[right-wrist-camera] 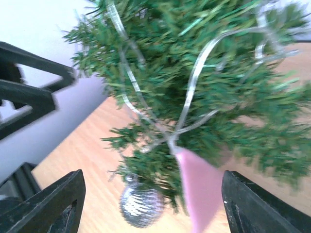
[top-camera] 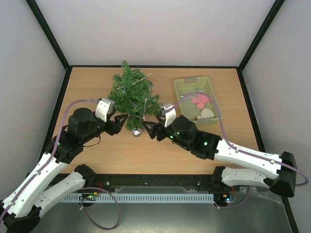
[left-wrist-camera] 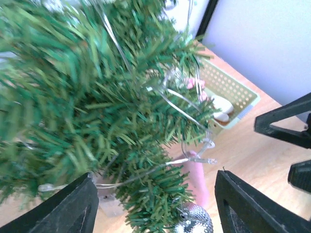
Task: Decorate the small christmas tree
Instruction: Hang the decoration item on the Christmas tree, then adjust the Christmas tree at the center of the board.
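**Pause between ornaments**

From my remote seat, the left gripper (top-camera: pixel 122 121) sits at the near left foot of the small christmas tree (top-camera: pixel 131 94). Its fingers (left-wrist-camera: pixel 63 208) are spread wide with nothing caught between them, and green needles fill its wrist view.

The tree is at the middle of the table (top-camera: pixel 87 87), towards the back and just left of the basket. I cannot tell from above whether it stands quite upright. A clear strand (right-wrist-camera: pixel 193 77) loops through its branches. A silver bauble (top-camera: pixel 136 132) hangs from the lowest near branch, between my two grippers. A pink piece (right-wrist-camera: pixel 199 189) shows beside it, but I cannot say whether that is an ornament or part of the tree's foot.

The right gripper (top-camera: pixel 148 129) faces the tree from the near right, its fingers (right-wrist-camera: pixel 46 206) also set wide apart and empty. Further right, the pale green basket (top-camera: pixel 192 79) holds pink ornaments (top-camera: pixel 199 101) and a white heart (top-camera: pixel 207 113).

I read this as the gap between hangings, with one bauble up, both arms free and more pieces waiting. The right arm is nearer the basket. I judge its next move is to back clear of the needles and strand, then reach over and pinch one small flat piece. The left can steady the tree.
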You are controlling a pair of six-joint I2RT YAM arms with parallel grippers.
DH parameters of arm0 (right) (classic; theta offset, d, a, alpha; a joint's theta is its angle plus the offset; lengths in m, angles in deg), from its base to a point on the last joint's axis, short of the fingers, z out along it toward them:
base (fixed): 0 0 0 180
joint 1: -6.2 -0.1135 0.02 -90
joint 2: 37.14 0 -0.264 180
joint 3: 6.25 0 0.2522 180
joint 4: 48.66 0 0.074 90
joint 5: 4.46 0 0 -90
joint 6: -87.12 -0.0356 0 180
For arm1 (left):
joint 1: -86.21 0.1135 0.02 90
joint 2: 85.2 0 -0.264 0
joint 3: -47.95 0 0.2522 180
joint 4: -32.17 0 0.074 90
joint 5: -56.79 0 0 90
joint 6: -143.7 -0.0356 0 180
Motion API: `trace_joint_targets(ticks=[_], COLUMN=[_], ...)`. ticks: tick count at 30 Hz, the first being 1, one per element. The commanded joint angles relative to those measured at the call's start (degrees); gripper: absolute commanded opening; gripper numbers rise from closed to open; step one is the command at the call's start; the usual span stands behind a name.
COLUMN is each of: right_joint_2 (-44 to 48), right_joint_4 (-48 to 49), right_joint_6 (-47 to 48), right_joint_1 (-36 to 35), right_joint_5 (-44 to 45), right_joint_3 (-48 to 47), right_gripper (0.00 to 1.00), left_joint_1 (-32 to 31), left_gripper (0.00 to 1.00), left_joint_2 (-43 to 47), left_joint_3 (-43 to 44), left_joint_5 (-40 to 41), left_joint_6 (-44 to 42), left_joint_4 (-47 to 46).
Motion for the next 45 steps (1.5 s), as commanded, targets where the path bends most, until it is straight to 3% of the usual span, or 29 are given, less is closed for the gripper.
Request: trace_joint_targets(ticks=[1, 4, 7, 9, 12, 17, 23, 28, 35, 45], right_joint_2=[5.31, 8.53, 11.17, 12.86, 14.86, 18.27, 21.24, 25.13, 29.4, 28.66], right_joint_4=[-10.14, -12.29, -13.35, -13.57, -13.17, -11.33, -7.55, -5.85, -5.02, -4.48], right_joint_6=[2.62, 2.03, 0.5, -0.47, -1.77, -2.58, -12.08, -18.16, -16.01, -15.47], right_joint_1=[1.42, 2.4, 3.22, 3.53, 3.62, 3.72, 3.62, 3.69, 3.64, 3.65], right_joint_5=[8.71, 11.99, 14.57, 15.57, 15.88, 14.29, 13.59, 12.9, 13.3, 12.58], right_joint_3=[-1.83, -1.9, -1.38, -0.87, -0.03, 2.48, 10.82, 16.45, 17.46, 16.65], right_gripper=[0.8, 0.99, 0.98, 0.98, 0.98, 0.98, 0.98, 0.98, 0.98, 0.98], left_joint_1=[0.14, 0.2, 1.17, 3.62, 11.42, 30.37, 42.19, 43.23, 43.3, 36.38], left_gripper=[0.71, 0.88, 0.92, 0.92, 0.91, 0.82, 0.67, 0.59, 0.54, 0.42], left_joint_2=[2.65, 2.09, 0.63, -0.58, -2.77, -6.69, -13.6, -21.44, -35.43, -50.06], left_joint_3=[2.54, 3.22, 4.04, 4.72, 5.77, 4.51, -5.77, -12.34, -19.2, -18.41], left_joint_5=[7.06, 13.15, 18.13, 17.07, 9.58, -8.56, -25.71, -26.69, -31.73, -35.54], left_joint_6=[0.67, 1.33, 2.76, 3.9, 6.38, 11.99, 26.49, 31.67, 39.26, 41.94], left_joint_4=[1.13, 2.52, 3.62, 3.45, 2.57, -1.66, -19.45, -29.66, -49.94, -59.19])
